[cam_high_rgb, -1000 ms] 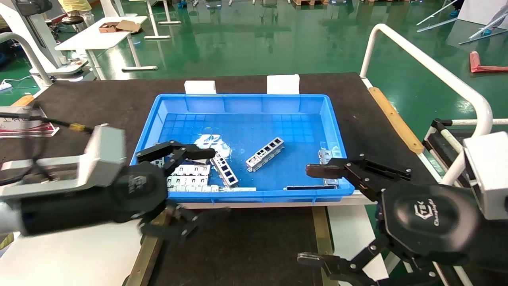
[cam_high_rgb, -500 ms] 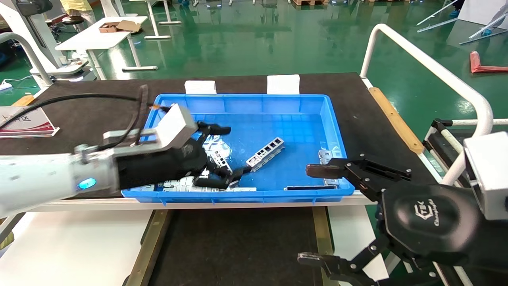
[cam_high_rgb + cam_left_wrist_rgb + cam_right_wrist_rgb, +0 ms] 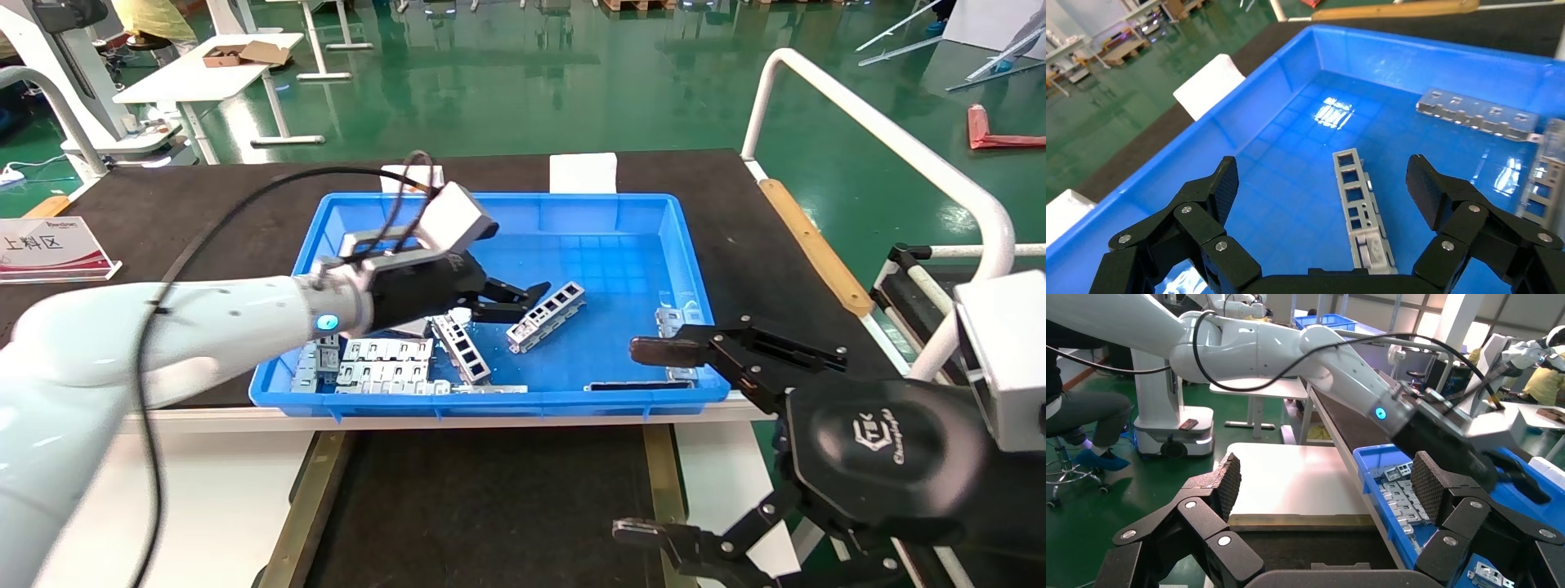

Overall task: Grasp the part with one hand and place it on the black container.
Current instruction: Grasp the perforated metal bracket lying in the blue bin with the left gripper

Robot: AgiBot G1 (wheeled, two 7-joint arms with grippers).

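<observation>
The part (image 3: 546,316), a silver-grey ladder-like bracket, lies at a slant in the middle of the blue bin (image 3: 507,212). My left gripper (image 3: 519,300) is open and still moving, well above the part. In the left wrist view the part (image 3: 1358,208) runs lengthwise between the spread fingers of the left gripper (image 3: 1322,184), and neither pad touches it. The black container (image 3: 490,506) sits in front of the bin, framed by brass strips, and shows again as the black container (image 3: 1291,548) in the right wrist view. My right gripper (image 3: 650,441) is parked open and empty at the bin's near right corner.
A second ladder bracket (image 3: 462,349) and several flat grey plates (image 3: 384,363) lie in the bin's near left corner. More grey pieces (image 3: 670,320) rest by its right wall. A white rail (image 3: 858,122) rises at the right. A sign (image 3: 49,249) stands at the left.
My left arm has swung from in front of the bin's left corner down and over the bin, still moving toward the middle bracket. The right arm has not moved.
</observation>
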